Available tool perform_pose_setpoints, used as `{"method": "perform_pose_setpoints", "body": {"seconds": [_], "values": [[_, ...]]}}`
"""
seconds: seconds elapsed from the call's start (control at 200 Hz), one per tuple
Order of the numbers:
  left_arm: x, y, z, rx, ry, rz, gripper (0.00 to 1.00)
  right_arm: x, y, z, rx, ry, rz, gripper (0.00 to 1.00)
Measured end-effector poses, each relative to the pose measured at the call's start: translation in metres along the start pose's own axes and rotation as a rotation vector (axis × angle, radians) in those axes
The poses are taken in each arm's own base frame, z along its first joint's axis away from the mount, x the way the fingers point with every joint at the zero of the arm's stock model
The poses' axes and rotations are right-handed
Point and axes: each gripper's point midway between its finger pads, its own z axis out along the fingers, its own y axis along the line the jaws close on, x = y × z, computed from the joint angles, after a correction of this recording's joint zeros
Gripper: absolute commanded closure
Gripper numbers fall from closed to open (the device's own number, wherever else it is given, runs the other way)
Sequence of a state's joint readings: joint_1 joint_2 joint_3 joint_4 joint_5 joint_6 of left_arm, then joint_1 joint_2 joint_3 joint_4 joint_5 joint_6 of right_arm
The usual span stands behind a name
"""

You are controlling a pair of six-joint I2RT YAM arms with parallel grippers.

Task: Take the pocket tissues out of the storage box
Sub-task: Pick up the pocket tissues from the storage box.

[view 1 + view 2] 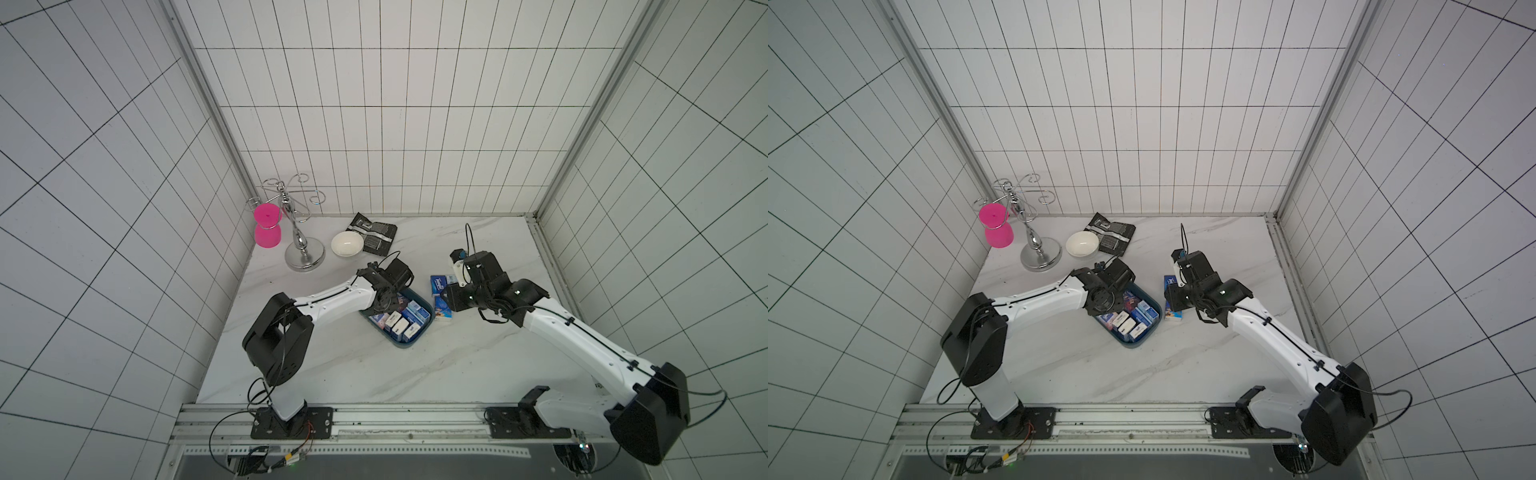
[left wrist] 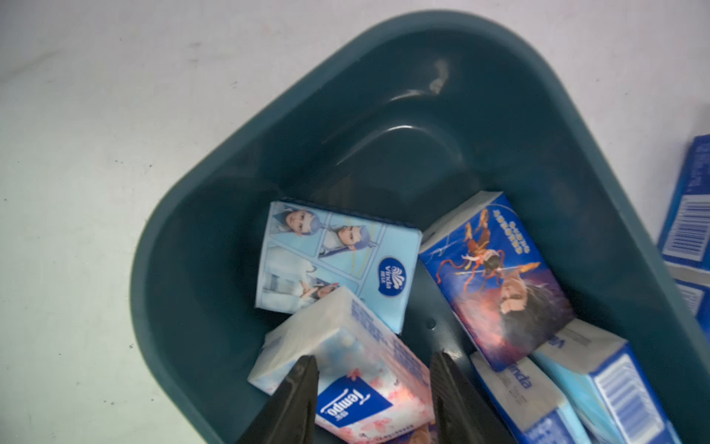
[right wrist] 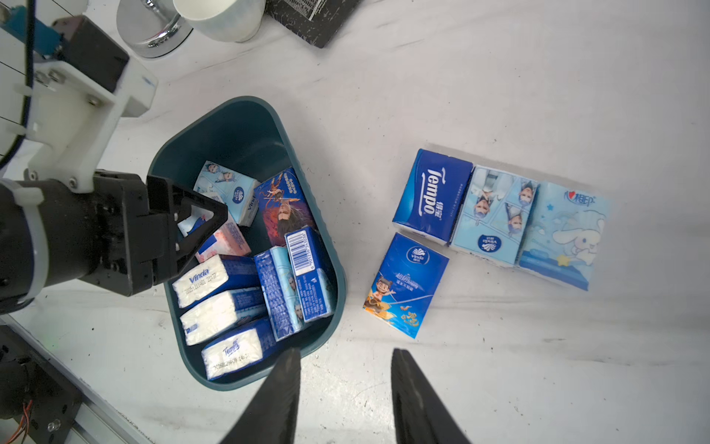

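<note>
**Four Packets Out, About Eight Left In**

Four pocket tissues (image 3: 491,219) lay flat on the table (image 3: 499,96) near the storage box (image 3: 238,134). Three were side by side with long axes parallel, the fourth beside them. About eight sat inside, three on edge, lying crosswise. The box sat skewed, one corner toward the robot. The left gripper (image 2: 372,357) hung half-open over a pink packet (image 2: 369,399), holding nothing. The right gripper (image 3: 345,350), part-open and empty, hovered beside the box.

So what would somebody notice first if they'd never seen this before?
Probably the dark teal storage box mid-table, packed with blue and white pocket tissues, with the left claw reaching in around a pink-and-white Tempo packet. Next, four packets laid out on the table beside the box, and the hot-pink cups by the chrome stand in the far left corner.
</note>
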State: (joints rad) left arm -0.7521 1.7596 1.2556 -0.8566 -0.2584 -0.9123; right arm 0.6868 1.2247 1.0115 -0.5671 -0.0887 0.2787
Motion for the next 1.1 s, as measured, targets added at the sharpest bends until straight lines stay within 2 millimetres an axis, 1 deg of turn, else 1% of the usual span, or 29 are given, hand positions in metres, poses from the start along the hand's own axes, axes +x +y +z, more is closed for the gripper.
{"method": "perform_pose_setpoints", "body": {"seconds": [0.155, 0.24, 0.28, 0.43, 0.74, 0.95, 1.099], "values": [[-0.001, 0.002, 0.004, -0.032, -0.004, 0.008, 0.47, 0.009, -0.009, 0.004, 0.012, 0.023, 0.015, 0.57], [0.002, 0.001, 0.008, -0.036, 0.011, 0.012, 0.47, 0.008, -0.01, 0.004, 0.007, 0.022, 0.02, 0.57], [0.004, 0.001, 0.011, -0.038, 0.021, 0.013, 0.48, 0.008, -0.009, 0.004, 0.003, 0.021, 0.023, 0.57], [0.012, 0.0, 0.025, -0.05, 0.061, 0.02, 0.65, 0.007, -0.007, 0.004, -0.013, 0.02, 0.024, 0.57], [0.009, -0.011, 0.03, 0.021, 0.075, 0.005, 1.0, 0.007, -0.006, 0.004, -0.018, 0.021, 0.024, 0.57], [0.008, -0.013, 0.029, 0.061, 0.079, 0.0, 1.0, 0.007, -0.006, 0.004, -0.019, 0.021, 0.025, 0.57], [0.005, -0.014, 0.021, 0.095, 0.064, 0.0, 1.0, 0.008, -0.006, 0.004, -0.02, 0.021, 0.03, 0.57]]}}
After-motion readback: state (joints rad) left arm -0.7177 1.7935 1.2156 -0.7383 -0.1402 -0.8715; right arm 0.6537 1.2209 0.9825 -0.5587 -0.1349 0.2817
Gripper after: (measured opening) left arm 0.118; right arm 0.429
